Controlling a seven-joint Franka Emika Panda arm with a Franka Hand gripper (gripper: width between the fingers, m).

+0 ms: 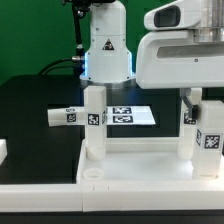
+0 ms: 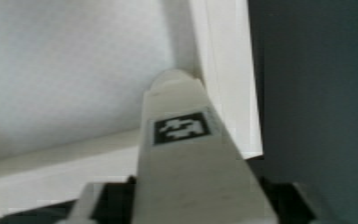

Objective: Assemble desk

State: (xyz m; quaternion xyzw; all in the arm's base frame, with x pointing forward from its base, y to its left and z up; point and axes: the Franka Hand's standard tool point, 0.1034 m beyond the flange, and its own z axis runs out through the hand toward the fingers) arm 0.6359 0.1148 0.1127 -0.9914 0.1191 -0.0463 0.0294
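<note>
White lying leg [image 1: 63, 117] appears in exterior view only.

arm [image 1: 178, 55]: wrist pointing down | tool [image 2: 190, 205]: closing on leg [image 2: 190, 130]

The exterior view came through bright and even, and I could not tell where the light came from. The white desk top [image 1: 130, 160] and the arm [image 1: 180, 50] nearest the lens sat close to blown out, so their edges ran together. That near part of the arm also looked soft, out of focus. The black worktop [image 1: 30, 110] swallowed detail and showed only faint, soft shadows. A bluish glow [image 1: 84, 66] sat further back. The wrist view was dimmer and blurry throughout. The tag [image 2: 181, 127] on the leg [image 2: 190, 165] was smeared, the pincer [image 2: 188, 192] was a dark smudge, and grey shading lay over the desk top.
</note>
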